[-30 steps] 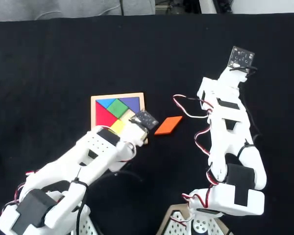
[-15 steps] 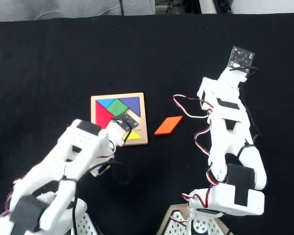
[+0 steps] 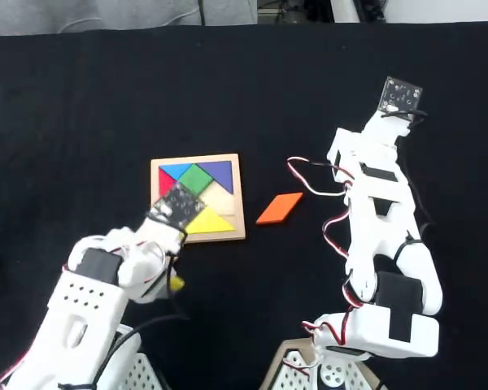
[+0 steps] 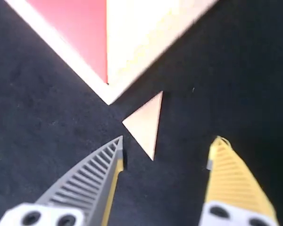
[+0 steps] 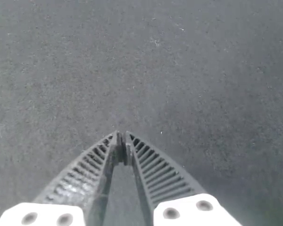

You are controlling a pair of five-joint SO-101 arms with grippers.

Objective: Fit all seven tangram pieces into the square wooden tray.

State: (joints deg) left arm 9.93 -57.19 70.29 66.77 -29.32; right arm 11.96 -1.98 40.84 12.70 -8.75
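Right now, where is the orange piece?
In the high view the orange piece lies flat on the black table, outside the wooden tray, just to its right, between the tray and the right arm.

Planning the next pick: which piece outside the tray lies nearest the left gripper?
The small pale triangle, just off the tray's corner and directly ahead of the open left gripper. The orange parallelogram lies farther off, past the tray's opposite side.

We find the tray [image 3: 220,236] near the middle of the table [image 3: 81,106], pieces [image 3: 197,177] lying in it. A parallelogram piece [image 3: 279,207] lies on the table to its right, apart. Off its near-left corner, a small triangle [image 4: 145,124] lies between the left gripper's [image 4: 170,139] spread fingers [image 4: 96,174].
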